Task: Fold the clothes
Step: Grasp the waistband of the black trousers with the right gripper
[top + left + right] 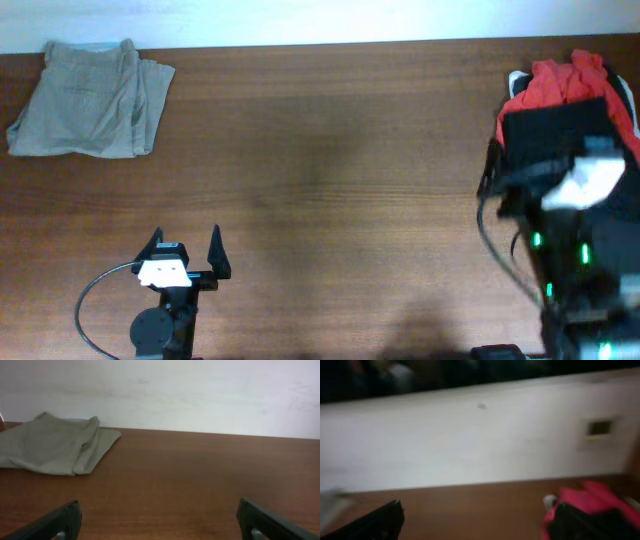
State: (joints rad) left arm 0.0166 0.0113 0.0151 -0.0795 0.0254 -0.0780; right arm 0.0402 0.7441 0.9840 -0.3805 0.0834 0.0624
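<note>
Progress on the folding: partly done

Overhead: a flat, folded khaki cotton garment [92,100] lies at the far left corner of the brown wooden table [340,150]; that piece looks finished. At the far right sits a crumpled heap of red, black and white clothes [565,85], not folded, with the right arm [585,200] over its near side. The left gripper [186,240] rests near the left front edge, well apart from both, with its jaws spread and empty.

Left wrist: the two dark fingers frame bare wood, and the khaki garment lies far off to the left.

Right wrist: the picture is blurred. The right gripper [480,527] has its claw released, with nothing between the fingers. The red cloth of the heap shows at the right, beside one finger. Whether they touch cannot be told.

By my judgement the whole heap remains, and no piece of it has yet been grasped or spread.
</note>
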